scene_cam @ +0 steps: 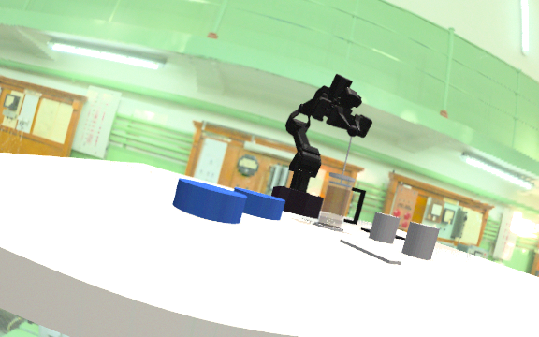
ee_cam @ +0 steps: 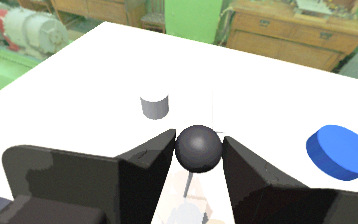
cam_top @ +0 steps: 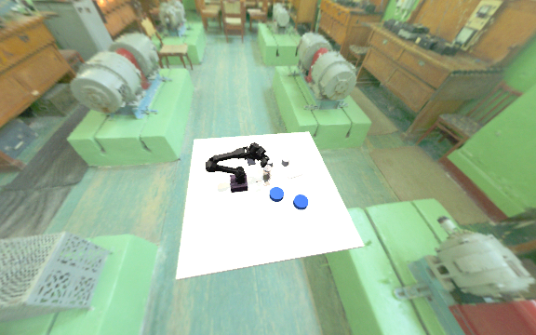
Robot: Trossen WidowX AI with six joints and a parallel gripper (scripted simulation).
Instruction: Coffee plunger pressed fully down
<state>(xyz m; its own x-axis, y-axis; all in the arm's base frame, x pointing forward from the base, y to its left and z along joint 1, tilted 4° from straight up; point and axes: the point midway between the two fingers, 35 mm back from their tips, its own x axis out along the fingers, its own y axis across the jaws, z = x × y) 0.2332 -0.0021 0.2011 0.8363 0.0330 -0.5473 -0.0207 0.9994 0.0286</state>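
Wrist view: press body (ee_cam: 190, 212) mostly behind gripper (ee_cam: 198, 145).

The arm (scene_cam: 304, 140) is matte black throughout, built of chunky, angular links on a dark, squat, purplish base (cam_top: 238, 183). Its gripper (ee_cam: 198, 150) has two broad, flat, wedge-shaped black fingers with faint seams across their faces
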